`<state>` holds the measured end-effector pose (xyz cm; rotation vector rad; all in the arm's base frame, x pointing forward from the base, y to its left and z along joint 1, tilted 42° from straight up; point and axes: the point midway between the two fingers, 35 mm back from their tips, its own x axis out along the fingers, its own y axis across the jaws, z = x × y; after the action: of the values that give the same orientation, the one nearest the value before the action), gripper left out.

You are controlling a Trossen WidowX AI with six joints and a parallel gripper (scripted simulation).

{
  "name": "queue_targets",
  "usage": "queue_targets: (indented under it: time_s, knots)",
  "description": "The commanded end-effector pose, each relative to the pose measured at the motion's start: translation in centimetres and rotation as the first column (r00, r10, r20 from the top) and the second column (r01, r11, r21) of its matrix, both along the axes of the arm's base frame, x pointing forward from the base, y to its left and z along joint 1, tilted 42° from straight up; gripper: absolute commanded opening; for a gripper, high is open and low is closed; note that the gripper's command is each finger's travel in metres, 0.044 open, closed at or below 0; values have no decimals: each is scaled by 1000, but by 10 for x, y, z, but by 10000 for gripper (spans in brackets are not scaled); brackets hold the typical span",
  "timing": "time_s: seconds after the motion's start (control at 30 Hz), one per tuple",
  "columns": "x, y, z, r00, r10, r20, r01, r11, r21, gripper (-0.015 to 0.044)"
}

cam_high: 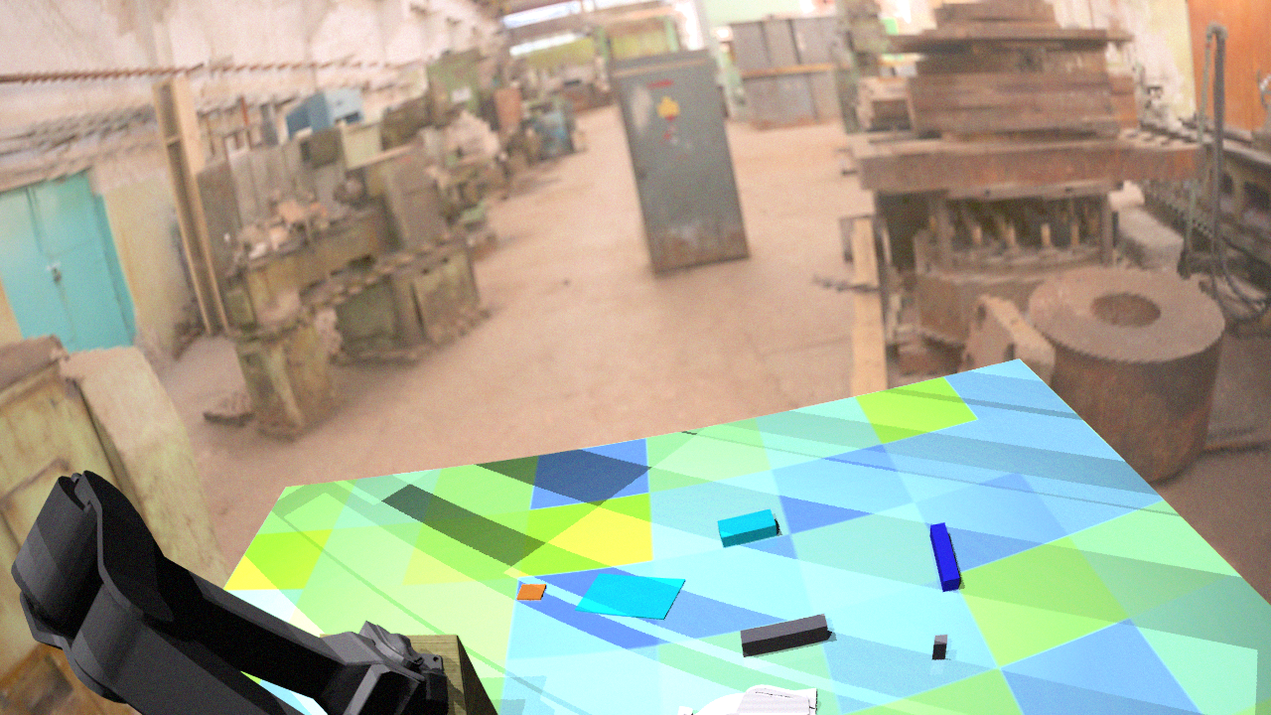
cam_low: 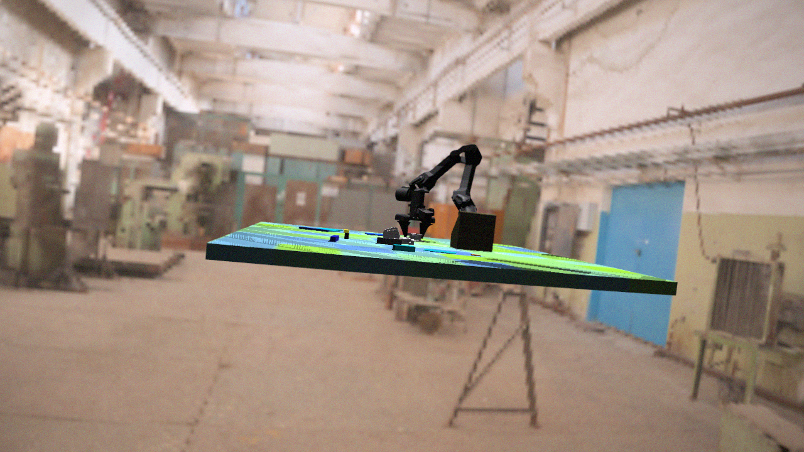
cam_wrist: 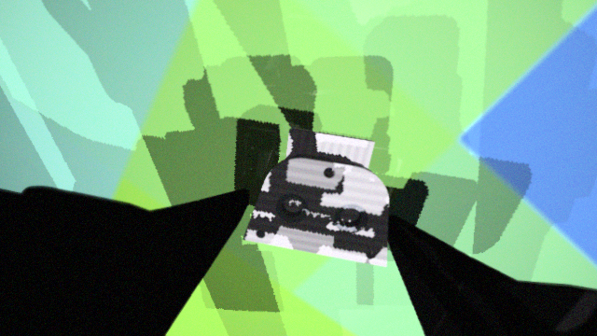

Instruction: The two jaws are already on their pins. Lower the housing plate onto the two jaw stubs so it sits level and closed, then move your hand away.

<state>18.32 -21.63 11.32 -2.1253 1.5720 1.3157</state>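
A multicolored patchwork desk (cam_high: 898, 569) (cam_low: 444, 269), green, blue and yellow, is crossed by shadow bands. An old workshop hall is seen behind: brown floor, grey cabinet (cam_high: 684, 169) in the top view, blue door (cam_low: 637, 258) in the exterior view, rusty machinery. Cyan block (cam_high: 748, 527), flat cyan sheet (cam_high: 633, 596), orange piece (cam_high: 531, 592), blue bar (cam_high: 945, 557) and dark bar (cam_high: 785, 637) are laid out apart on the desk. The tool (cam_low: 414, 235) (cam_wrist: 316, 208) is open, nothing gripped. A pale, shadow-streaked housing plate (cam_wrist: 322, 210) is seen between its fingertips, low over the desk; seating cannot be told.
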Motion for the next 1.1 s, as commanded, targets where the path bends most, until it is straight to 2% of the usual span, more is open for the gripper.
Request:
queue_targets:
  time_s: [0.0, 0.37, 0.73, 1.07]
  knots:
    - [0, 0, 0, 1000, 0, 0, 0, 1000, 0, 420]
    - [0, 0, 0, 1000, 0, 0, 0, 1000, 0, 351]
    - [0, 1, 1, 1000, 0, 0, 0, 1000, 1, 351]
    - [2, 23, 23, 1000, 1, 0, -1, 1000, 8, 351]
